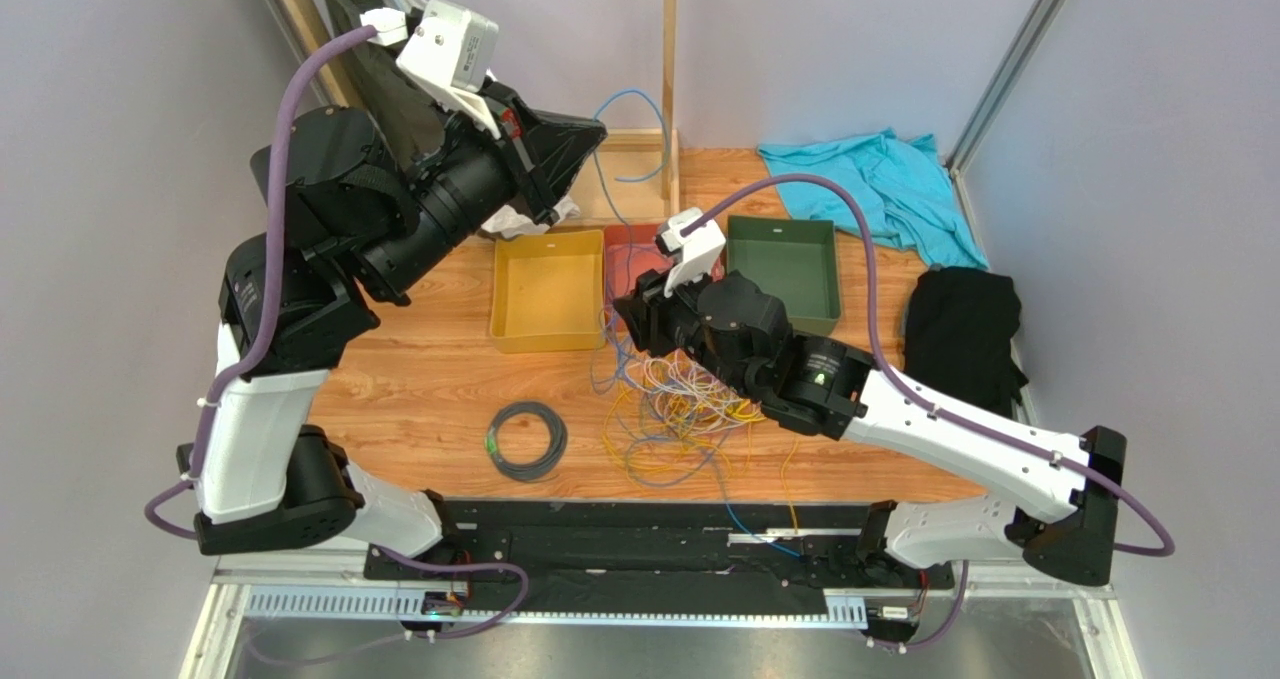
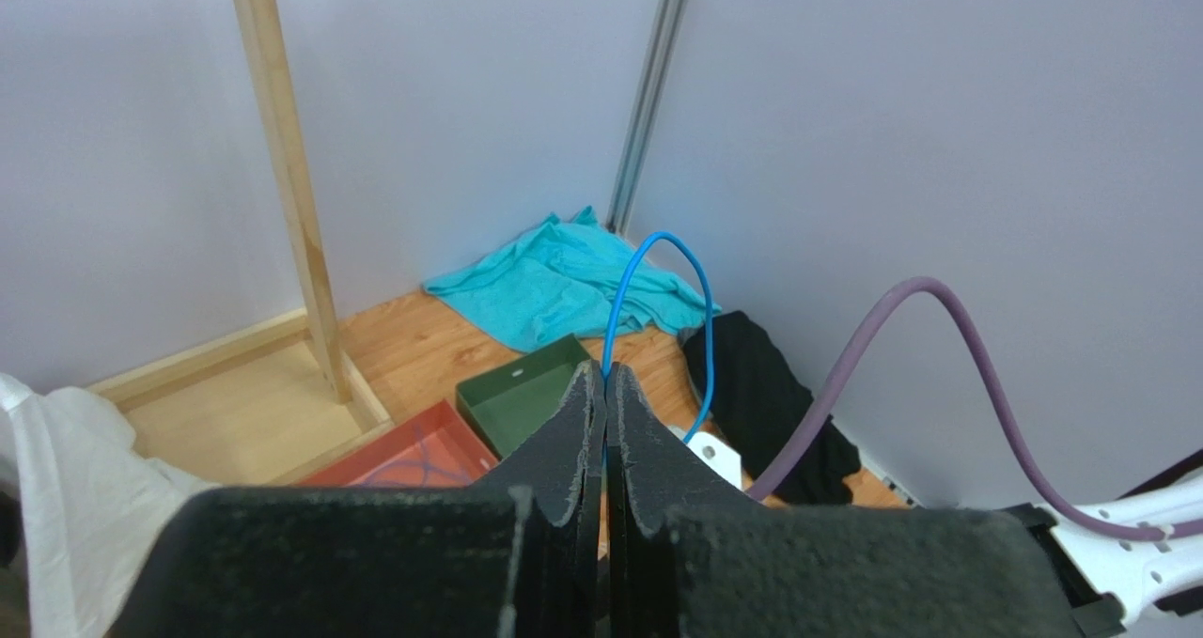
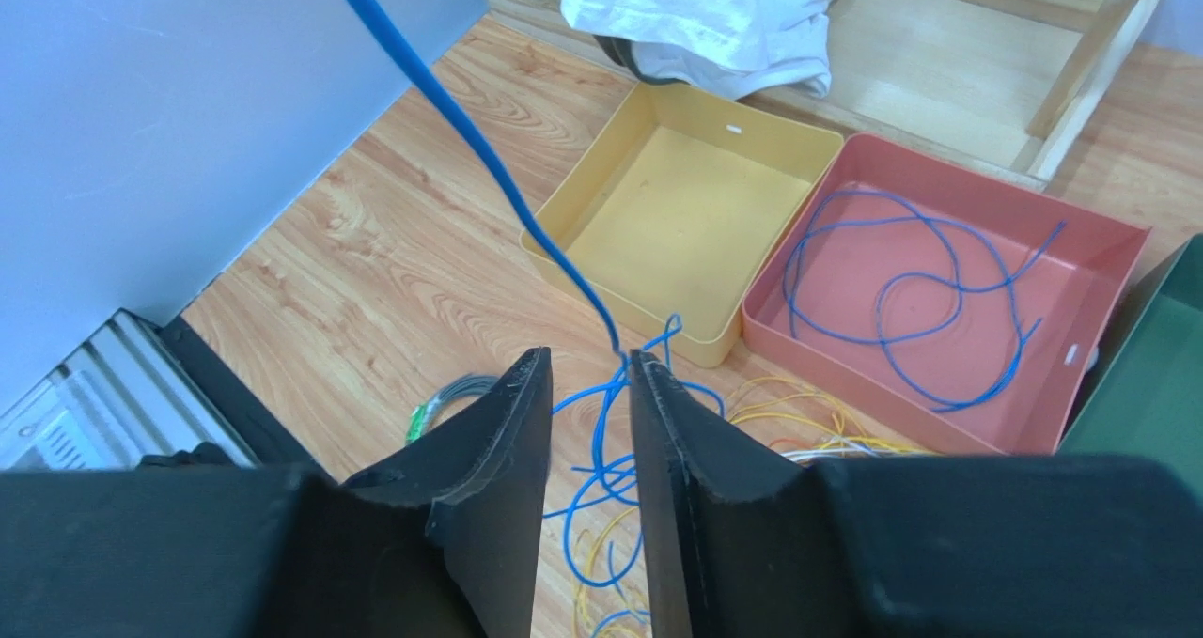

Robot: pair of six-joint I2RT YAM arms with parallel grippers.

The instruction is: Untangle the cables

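Note:
My left gripper is raised high at the back left, shut on a thin blue cable. The cable arcs out of its jaws and drops toward the table. In the right wrist view this blue cable runs taut from the upper left down to my right gripper. That gripper is open, well above the tangle of yellow, blue and white wires, with the blue cable passing between its jaws. Another blue cable lies in the red tray.
A yellow tray, the red tray and a green tray stand in a row at the back. A grey cable coil lies near the front. A wooden post, a teal cloth and a black cloth are behind and to the right.

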